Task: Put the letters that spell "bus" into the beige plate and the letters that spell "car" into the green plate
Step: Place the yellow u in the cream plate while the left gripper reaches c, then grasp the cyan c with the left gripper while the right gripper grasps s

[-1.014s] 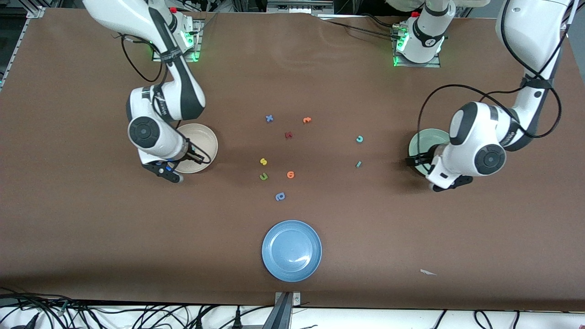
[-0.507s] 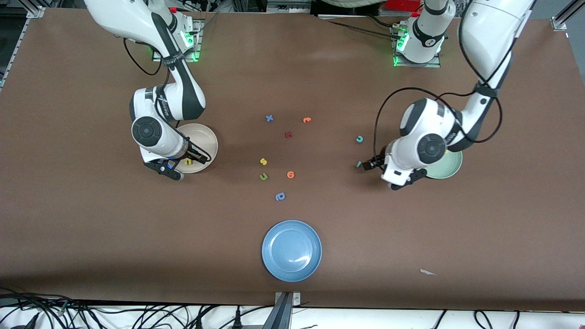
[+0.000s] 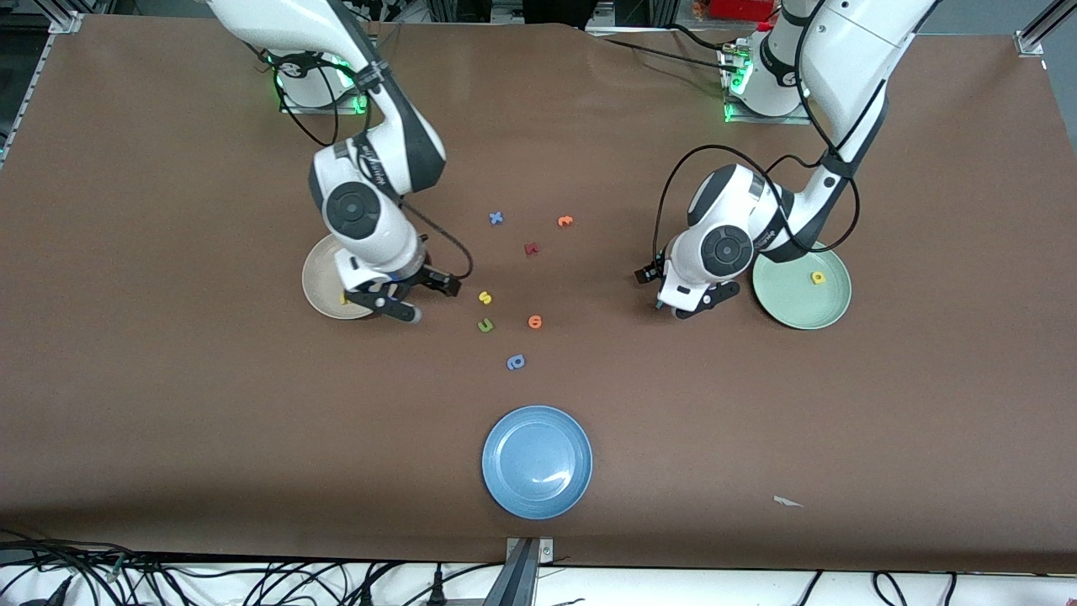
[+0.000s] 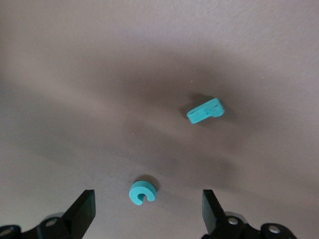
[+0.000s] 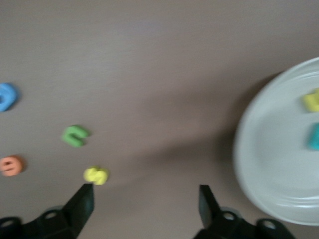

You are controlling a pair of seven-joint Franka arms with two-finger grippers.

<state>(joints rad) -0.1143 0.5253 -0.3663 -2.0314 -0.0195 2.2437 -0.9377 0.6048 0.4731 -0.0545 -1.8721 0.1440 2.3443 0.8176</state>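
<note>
Blue plate point(image 3: 537, 462) lies nearest the camera. Mid-surface: yellow "s" point(image 3: 485, 298), with the right hand point(image 3: 427, 296), fingers apart, above the surface between it and the beige plate point(image 3: 318, 282) holding yellow "u" point(image 5: 312, 100) and teal "b" point(image 5: 314, 137). Left hand point(image 4: 147, 211), fingers apart, hangs over teal "c" point(image 4: 142, 192) and "r" point(image 4: 205, 111), beside the green plate point(image 3: 799, 296) holding yellow "a" point(image 3: 817, 277).
</note>
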